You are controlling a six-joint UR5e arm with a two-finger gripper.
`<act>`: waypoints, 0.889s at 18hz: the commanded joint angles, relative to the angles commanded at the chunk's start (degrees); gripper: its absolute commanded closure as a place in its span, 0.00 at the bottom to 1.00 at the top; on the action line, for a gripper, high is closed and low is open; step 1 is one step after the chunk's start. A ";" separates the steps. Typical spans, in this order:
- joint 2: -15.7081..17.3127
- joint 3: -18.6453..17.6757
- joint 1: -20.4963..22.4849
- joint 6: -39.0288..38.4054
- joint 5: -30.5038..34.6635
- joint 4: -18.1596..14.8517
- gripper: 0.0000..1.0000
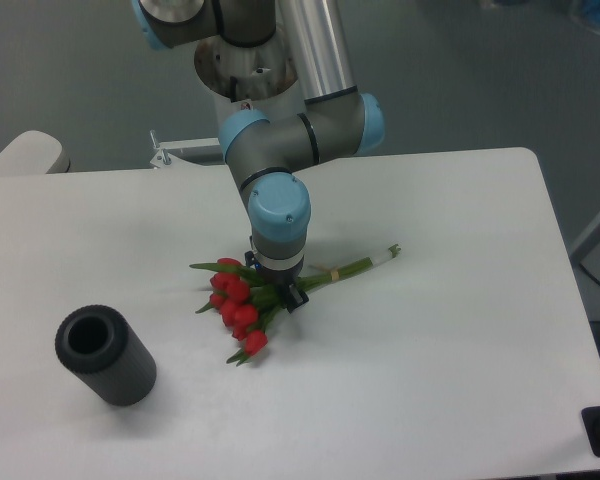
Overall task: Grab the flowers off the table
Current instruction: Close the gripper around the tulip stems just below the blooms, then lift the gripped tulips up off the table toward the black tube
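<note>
Camera view: single fixed look down onto the scene from the front.
Table: the table (450, 330) is white and matte with rounded corners, filling most of the view.
Flowers: the flowers (242, 310) lie flat on the table near its middle, red buds fanned toward the lower left, green leaves spread around them.
Stems: the long green stems (355, 266) run up and to the right from the buds, ending in a pale tip; a pale band (332, 272) wraps them just right of the arm.
Arm: the arm (280, 215) reaches down from the top, its blue-capped wrist pointing straight at the bunch.
Gripper: the gripper (280, 291) sits low over the bunch where the buds meet the stems, dark fingers (296, 297) down among the leaves.
Jaws: mostly hidden under the wrist and foliage; I cannot tell whether they are parted or closed on the stems.
Cylinder: a dark grey ribbed hollow cylinder (105, 356) stands upright at lower left, well apart from the flowers, its open end facing up.
</note>
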 joint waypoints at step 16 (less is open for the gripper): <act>3.51 7.38 0.00 3.96 -6.74 -1.32 0.68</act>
